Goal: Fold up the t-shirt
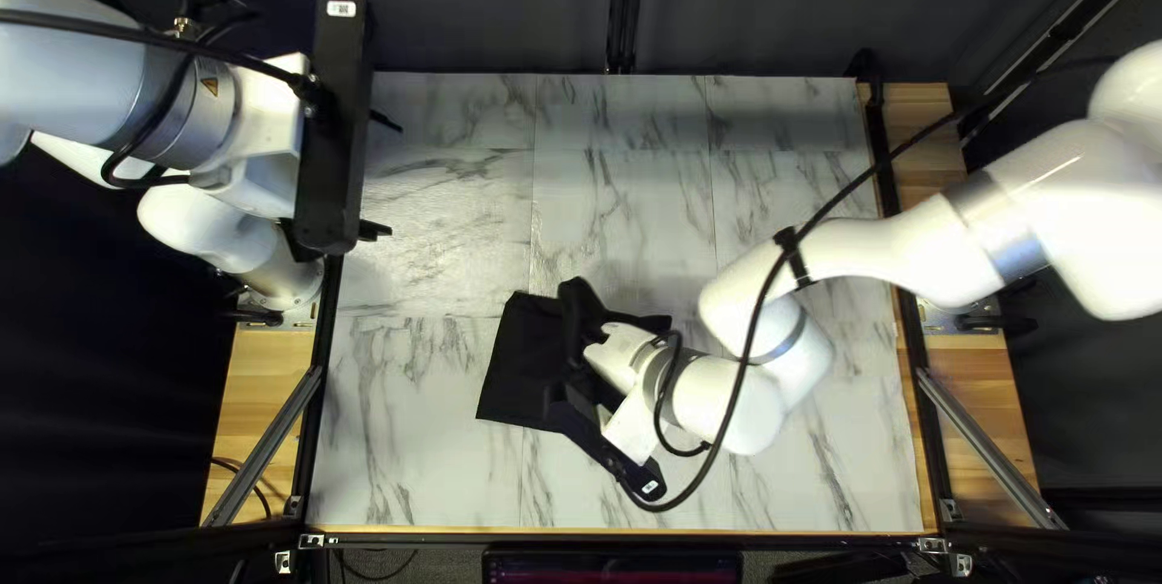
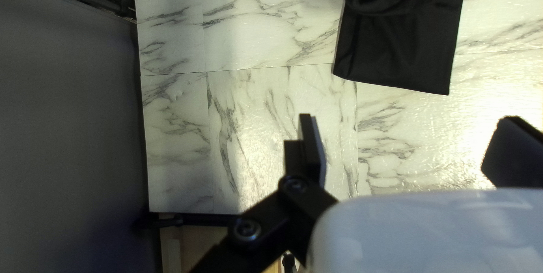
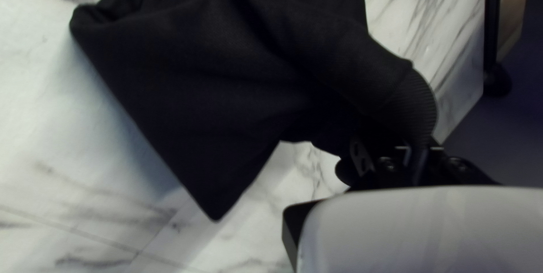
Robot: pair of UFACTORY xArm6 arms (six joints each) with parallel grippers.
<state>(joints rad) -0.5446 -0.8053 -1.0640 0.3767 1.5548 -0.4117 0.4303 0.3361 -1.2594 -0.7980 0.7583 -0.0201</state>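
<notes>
- Holding the shirt point(image 3: 226, 80) by its ribbed edge point(image 3: 410, 103), our right gripper point(image 3: 419, 148) looks pinched tight; the cloth spreads ahead of and beside it, partly raised over the table point(image 2: 266, 109).
- Our left gripper point(image 2: 410, 119) stands wide, with no cloth between its fingers; the shirt's flat panel point(image 2: 396, 52) lies ahead of it, beyond the fingertips.
- We judge that a fold is being made by the right gripper alone; nothing pins the flat panel, so a quick pull could drag the whole shirt along instead of turning it over.
- The corner point(image 3: 215, 211) beside our right gripper points away from the bunched part; if we lower without straightening, it could tuck under and leave a crooked fold.
- Our grip seems to be on one end only; the ribbed edge could twist or slide out, since the rest of the shirt's weight pulls on it.
- The cable point(image 1: 726, 429) loops beside our right gripper's mount; a low sweep could snag it or brush the cloth.
- Should we bring the left gripper in to help, the two could collide over so small a bundle; we would approach from the free side, slowly.
</notes>
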